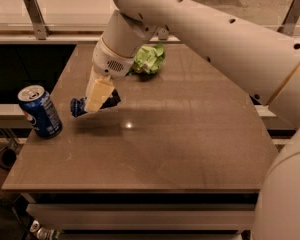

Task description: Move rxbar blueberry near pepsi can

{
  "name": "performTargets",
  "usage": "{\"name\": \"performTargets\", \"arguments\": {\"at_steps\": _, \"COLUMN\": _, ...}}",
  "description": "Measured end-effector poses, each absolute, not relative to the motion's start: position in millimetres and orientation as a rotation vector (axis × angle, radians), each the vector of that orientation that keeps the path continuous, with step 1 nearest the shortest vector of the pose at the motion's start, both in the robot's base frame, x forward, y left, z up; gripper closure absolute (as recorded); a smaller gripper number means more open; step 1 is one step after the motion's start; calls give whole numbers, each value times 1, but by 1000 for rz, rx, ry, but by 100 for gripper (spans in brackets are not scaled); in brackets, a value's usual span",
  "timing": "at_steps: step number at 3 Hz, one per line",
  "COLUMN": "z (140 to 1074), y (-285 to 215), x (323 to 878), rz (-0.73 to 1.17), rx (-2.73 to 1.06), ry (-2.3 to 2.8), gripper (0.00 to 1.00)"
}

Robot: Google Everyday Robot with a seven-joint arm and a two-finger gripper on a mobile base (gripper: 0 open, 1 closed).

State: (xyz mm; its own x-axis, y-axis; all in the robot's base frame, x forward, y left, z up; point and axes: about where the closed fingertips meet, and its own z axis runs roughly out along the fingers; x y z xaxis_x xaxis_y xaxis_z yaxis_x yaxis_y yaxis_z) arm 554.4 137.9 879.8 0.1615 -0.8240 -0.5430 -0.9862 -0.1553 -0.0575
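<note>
Glossy table (pixel 200 139), tool (pixel 93 104) around flat rxbar (pixel 78 107)

no lettering, number or sign can be read anywhere. on the can (pixel 40 112), stood at the left edge of the table (pixel 190 149), only a whitish patch of a logo is seen low on its left side, and no brand word can be made out. the bar (pixel 78 106) is largely covered by the gripper (pixel 96 100), which is held just right of the can, above the table, opening around the bar. no print is legible on the dark blue wrapper that shows. nothing can be read on the green bag (pixel 149 59).
</note>
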Motion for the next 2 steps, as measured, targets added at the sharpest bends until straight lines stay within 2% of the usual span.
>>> {"name": "performTargets", "arguments": {"at_steps": 2, "z": 878, "y": 140, "x": 553, "rz": 554, "rx": -2052, "ry": 1717, "gripper": 12}}
